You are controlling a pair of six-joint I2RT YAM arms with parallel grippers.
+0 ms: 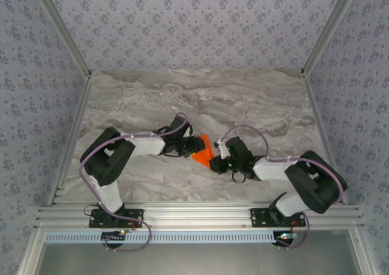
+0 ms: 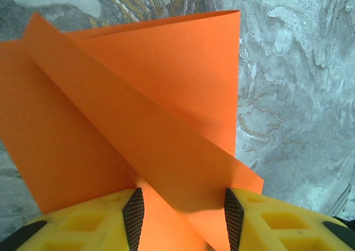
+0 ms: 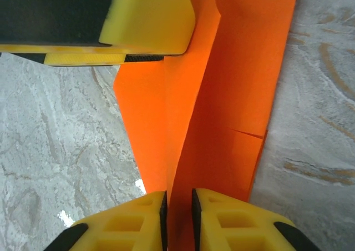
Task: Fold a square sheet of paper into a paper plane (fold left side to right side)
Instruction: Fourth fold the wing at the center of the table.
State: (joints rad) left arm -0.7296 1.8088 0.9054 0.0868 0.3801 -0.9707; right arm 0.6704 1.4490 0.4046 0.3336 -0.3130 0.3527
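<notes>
The sheet of paper (image 1: 203,153) is bright orange, part folded, and lies on the marble table between both arms. In the left wrist view the paper (image 2: 138,95) shows a long diagonal flap over a wider layer. My left gripper (image 2: 180,209) stands open, its black pads well apart with the flap's lower end lying between them. In the right wrist view an upright crease of the paper (image 3: 238,95) runs into my right gripper (image 3: 178,204), whose jaws are a narrow gap apart around it. One yellow left finger (image 3: 150,18) hides part of the paper's far end. From above, the left gripper (image 1: 197,146) and right gripper (image 1: 214,160) meet at the paper.
The grey marble table (image 1: 243,104) is bounded by patterned walls at the back and sides. An aluminium rail (image 1: 194,215) carrying both arm bases runs along the near edge. Both arms bend inward toward the table's centre front.
</notes>
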